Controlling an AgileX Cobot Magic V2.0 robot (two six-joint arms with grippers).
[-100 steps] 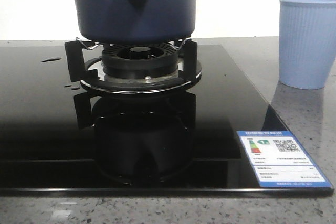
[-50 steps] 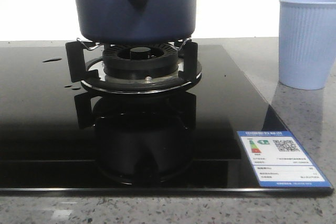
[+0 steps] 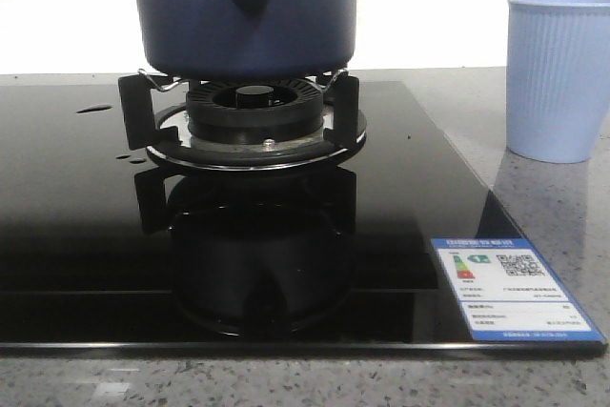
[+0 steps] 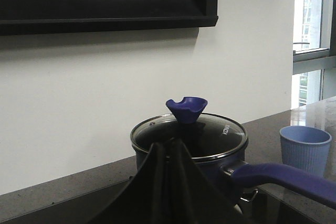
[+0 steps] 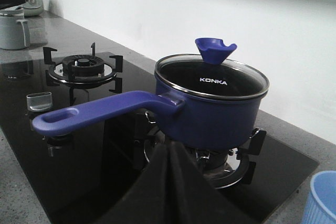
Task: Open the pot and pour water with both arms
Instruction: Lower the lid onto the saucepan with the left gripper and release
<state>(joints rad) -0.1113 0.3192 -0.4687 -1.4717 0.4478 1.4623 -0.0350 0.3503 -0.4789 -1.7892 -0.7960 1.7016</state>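
Left gripper (image 4: 169,182) seen only from its own wrist camera: dark fingers pressed together, nothing between them, aimed at pot from short of it. Right gripper (image 5: 172,182) likewise: fingers meeting in a point, nothing pinched, short of pot's near wall. Neither gripper visible in front view.

Black glass hob (image 3: 76,226) across most of front view, set in speckled grey countertop (image 3: 553,207). Small water drops on glass at 9 o'clock of near burner.

Pot (image 3: 244,16) seated on black burner grate (image 3: 250,126), centre of front view, upper part cut by frame edge. Dark blue matte sides; handle mount with small hole facing camera. Long blue handle (image 5: 105,109) reaching out over glass, free of both grippers. Glass lid (image 5: 212,77) with steel rim in place on pot, marked KONKA, topped by blue flared knob (image 5: 215,50).

Second burner (image 5: 83,69) well apart from pot, unoccupied.

Light blue ribbed cup (image 3: 558,78) upright on countertop at 3 o'clock of pot, off glass, apart from it.

Energy label (image 3: 505,288) on hob at 5 o'clock of burner.

Small silver control knob on glass just beside handle tip.
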